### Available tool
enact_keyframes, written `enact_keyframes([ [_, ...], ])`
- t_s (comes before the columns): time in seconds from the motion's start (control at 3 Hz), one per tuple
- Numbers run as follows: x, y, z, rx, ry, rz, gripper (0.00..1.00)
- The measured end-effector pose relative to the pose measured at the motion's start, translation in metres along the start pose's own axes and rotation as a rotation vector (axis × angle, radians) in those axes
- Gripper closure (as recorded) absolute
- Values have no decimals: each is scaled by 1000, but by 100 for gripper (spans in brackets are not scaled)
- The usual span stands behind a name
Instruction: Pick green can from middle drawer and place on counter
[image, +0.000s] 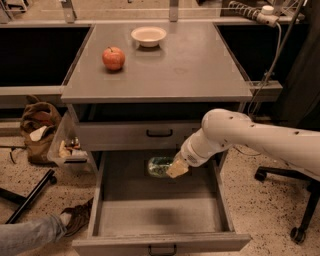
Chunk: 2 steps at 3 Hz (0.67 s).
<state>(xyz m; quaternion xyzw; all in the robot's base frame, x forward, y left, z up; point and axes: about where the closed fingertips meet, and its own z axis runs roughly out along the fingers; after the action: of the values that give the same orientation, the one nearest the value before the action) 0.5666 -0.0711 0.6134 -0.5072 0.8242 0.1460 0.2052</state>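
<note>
1. The gripper (173, 168) hangs over the open drawer (160, 222), toward 12 o'clock of its floor. It is clamped on the can (159, 166).
2. The can lies sideways at the gripper's 9 o'clock and seems to be clear of the drawer floor.
3. The can looks light, thin-walled and glossy, so I judge it slippery and easy to dent. It calls for a moderate squeeze only.
4. The hold seems to sit near one end. A grip across the middle of the body would be steadier, since an end hold may let the can pivot or slip.
5. On the table (200, 75), the apple (113, 58) sits at 10 o'clock and the bowl (148, 36) at 12 o'clock. The 3 o'clock side looks best for setting the can down.
6. No brand or writing can be read. Any markings on the can are too blurred to make out.
</note>
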Motion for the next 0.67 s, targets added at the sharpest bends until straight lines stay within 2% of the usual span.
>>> enact_keyframes([
  [0.33,-23,-10,-47,71,-4,-7,100],
  [0.67,-73,-25,-150,168,-31,-26,100],
])
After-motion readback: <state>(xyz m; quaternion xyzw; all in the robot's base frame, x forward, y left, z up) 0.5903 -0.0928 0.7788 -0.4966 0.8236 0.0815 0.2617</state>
